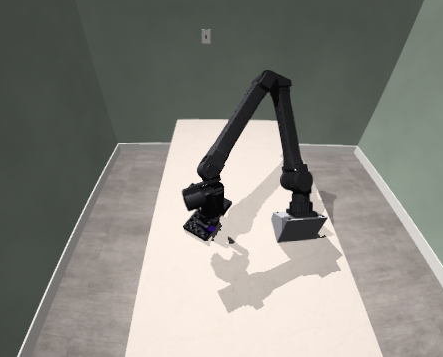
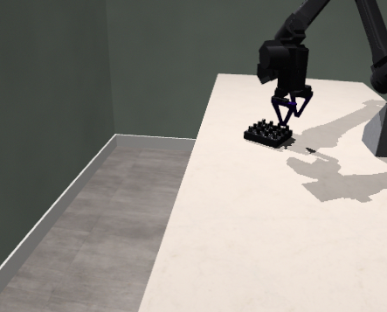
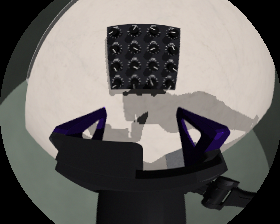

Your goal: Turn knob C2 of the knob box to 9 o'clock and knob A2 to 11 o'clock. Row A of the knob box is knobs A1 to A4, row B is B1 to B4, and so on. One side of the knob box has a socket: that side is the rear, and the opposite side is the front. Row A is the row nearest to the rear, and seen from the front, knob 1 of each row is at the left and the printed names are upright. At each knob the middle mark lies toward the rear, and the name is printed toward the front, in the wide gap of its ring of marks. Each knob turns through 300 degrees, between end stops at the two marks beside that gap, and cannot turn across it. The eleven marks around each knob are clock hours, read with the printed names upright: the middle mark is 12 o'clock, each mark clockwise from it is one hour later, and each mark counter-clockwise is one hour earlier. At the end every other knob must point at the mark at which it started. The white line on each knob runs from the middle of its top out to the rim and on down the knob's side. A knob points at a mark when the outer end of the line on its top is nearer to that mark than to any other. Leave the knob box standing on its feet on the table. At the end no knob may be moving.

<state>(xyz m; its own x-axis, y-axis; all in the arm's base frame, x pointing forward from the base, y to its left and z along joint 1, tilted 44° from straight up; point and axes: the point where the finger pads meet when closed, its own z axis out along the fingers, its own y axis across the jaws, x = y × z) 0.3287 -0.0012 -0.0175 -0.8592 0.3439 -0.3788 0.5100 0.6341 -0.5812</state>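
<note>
The black knob box [image 1: 195, 234] [image 2: 260, 141] [image 3: 144, 57] stands flat on the table with its knobs facing up. The wrist view shows its whole top, four rows of four knobs with short white lines. The printed names are too small to read, and I cannot tell which side has the socket, so I cannot single out C2 or A2. My gripper [image 2: 290, 120] [image 3: 142, 109] is open and empty, with purple fingers wide apart. It hangs above the box's edge nearest the arm base, touching no knob that I can see. In the top view the arm partly hides the box.
The arm's grey base [image 1: 301, 227] [image 2: 380, 131] stands on the pale table [image 1: 243, 325] [image 2: 247, 240], to the right of the box in the top and exterior views. A small dark patch [image 1: 231, 240] [image 2: 310, 150] [image 3: 142, 118] lies on the table beside the box, among the arm's shadows.
</note>
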